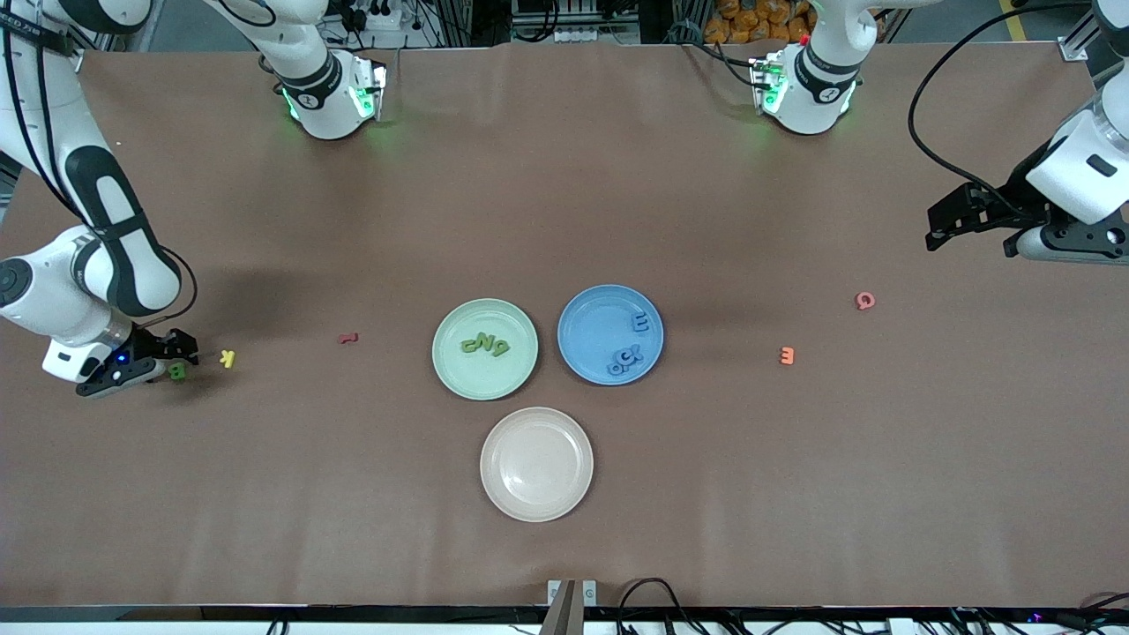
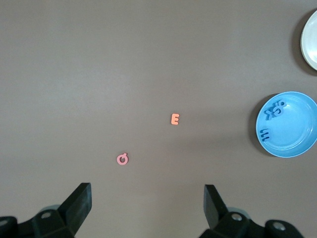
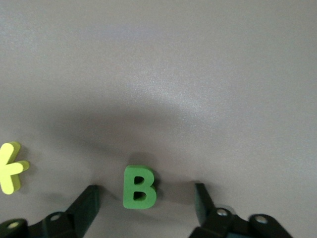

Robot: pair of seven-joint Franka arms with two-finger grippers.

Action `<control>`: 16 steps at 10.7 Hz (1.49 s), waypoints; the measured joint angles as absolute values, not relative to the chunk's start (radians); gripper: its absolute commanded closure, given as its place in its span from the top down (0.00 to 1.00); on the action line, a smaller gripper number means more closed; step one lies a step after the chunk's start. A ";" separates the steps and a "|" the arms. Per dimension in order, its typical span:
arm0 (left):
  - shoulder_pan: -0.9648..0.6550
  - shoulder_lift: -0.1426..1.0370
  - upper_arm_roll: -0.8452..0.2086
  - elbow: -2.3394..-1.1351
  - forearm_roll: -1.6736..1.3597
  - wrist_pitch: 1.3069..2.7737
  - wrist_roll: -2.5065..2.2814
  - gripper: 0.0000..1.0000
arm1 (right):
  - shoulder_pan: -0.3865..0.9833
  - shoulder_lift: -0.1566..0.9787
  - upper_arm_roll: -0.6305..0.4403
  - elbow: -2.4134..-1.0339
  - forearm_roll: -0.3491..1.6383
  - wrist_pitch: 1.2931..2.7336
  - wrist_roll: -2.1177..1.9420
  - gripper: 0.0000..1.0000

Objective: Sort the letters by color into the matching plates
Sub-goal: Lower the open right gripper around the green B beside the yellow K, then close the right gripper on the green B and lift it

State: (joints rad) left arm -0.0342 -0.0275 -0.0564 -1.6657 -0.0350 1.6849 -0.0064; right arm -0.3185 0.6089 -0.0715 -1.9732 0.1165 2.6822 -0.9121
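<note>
A green letter B [image 1: 178,371] lies on the table at the right arm's end. My right gripper [image 1: 170,364] is low over it and open. In the right wrist view the B [image 3: 139,187] lies between the fingers [image 3: 89,201], touching neither; the gripper [image 3: 147,198] is empty. The pale green plate [image 1: 467,375] holds three green letters [image 1: 485,345]. The blue plate [image 1: 591,322] beside it holds a blue E [image 1: 641,323] and a cluster of blue letters [image 1: 624,359]. My left gripper [image 1: 948,220] waits open and empty above the left arm's end; it also shows in the left wrist view [image 2: 147,198].
A yellow K [image 1: 228,357] lies close beside the B, toward the plates. A red letter [image 1: 349,338] lies between the K and the green plate. A white plate [image 1: 536,464] sits nearer the camera. An orange E [image 1: 788,355] and a pink letter [image 1: 865,301] lie toward the left arm's end.
</note>
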 measured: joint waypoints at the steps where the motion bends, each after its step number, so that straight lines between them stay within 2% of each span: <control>1: -0.034 -0.027 -0.056 -1.666 -0.035 1.685 -0.006 1.00 | -0.319 0.608 -0.071 -1.973 0.116 2.682 -0.913 0.69; 11: -0.034 -0.027 -0.056 -1.672 -0.035 1.689 -0.006 1.00 | -0.318 0.607 -0.064 -1.972 0.117 2.695 -0.913 0.59; 16: -0.034 -0.027 -0.056 -1.673 -0.035 1.691 -0.006 1.00 | -0.310 0.607 -0.052 -1.971 0.157 2.702 -0.913 0.59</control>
